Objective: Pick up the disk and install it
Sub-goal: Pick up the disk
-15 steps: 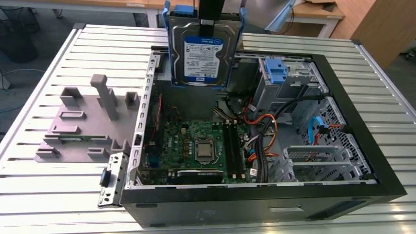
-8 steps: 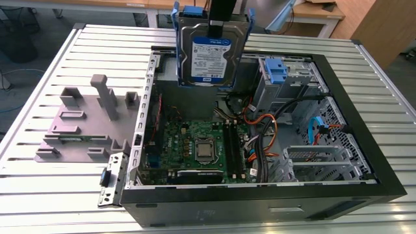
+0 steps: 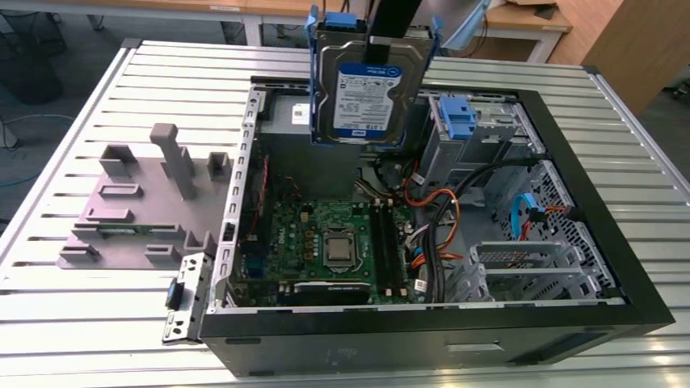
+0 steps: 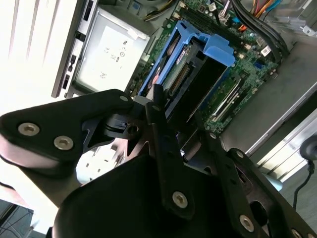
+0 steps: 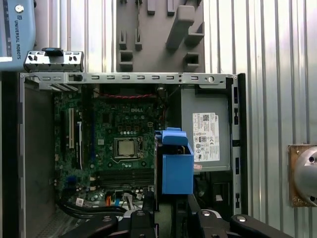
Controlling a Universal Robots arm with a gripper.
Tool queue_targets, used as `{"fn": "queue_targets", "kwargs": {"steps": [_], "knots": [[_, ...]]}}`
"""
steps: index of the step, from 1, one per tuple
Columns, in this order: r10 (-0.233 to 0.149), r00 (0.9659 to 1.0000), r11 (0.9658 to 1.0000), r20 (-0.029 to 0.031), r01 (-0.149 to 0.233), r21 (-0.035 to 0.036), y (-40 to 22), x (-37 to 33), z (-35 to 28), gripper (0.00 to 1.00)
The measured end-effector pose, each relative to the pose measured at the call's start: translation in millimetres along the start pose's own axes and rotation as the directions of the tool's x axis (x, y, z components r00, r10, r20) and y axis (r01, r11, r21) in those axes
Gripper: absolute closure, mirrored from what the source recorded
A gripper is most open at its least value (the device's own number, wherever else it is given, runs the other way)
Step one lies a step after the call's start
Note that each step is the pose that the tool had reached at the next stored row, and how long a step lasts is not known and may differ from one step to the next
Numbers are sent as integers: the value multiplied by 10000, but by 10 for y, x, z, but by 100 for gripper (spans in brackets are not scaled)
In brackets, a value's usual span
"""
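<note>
The disk (image 3: pixel 367 89), a silver-grey drive with a white-and-blue label in a blue caddy, hangs upright above the back of the open computer case (image 3: pixel 603 303). My gripper (image 3: pixel 380 44) is shut on its top end, with a black finger running down over the label. In the second wrist view the fingers (image 4: pixel 161 129) clamp the disk's edge, and the blue caddy (image 4: pixel 210 47) points down toward the motherboard. The first wrist view shows the caddy (image 5: pixel 176 166) end-on, between the processor socket and the power supply, with the gripper (image 5: pixel 171 213) around it.
The case holds a green motherboard (image 3: pixel 323 242), a grey power supply with a white sticker (image 5: pixel 205 136), bundled cables (image 3: pixel 442 210) and a drive bay with an empty blue bracket (image 3: pixel 458 117). On the exterior view's left, a grey fixture plate with upright blocks (image 3: pixel 140 202) lies on the ribbed metal table (image 3: pixel 65 323).
</note>
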State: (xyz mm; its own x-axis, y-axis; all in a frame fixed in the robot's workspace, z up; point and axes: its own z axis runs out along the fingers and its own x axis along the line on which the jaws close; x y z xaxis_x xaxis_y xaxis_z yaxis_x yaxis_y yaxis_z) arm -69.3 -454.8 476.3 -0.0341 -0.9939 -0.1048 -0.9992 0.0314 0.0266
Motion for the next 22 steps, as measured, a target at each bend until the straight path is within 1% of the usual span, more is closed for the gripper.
{"fn": "queue_targets", "kwargs": {"steps": [4, 11, 14, 22], "knots": [[0, 10000, 10000, 0, 0, 0, -61, -1, 1, 65], [0, 10000, 10000, 1, 0, 0, -66, 4, 1, 65], [0, 10000, 10000, 1, 0, 1, -68, 48, -3, 65], [0, 10000, 10000, 0, 0, 0, -77, 212, -18, 65]]}}
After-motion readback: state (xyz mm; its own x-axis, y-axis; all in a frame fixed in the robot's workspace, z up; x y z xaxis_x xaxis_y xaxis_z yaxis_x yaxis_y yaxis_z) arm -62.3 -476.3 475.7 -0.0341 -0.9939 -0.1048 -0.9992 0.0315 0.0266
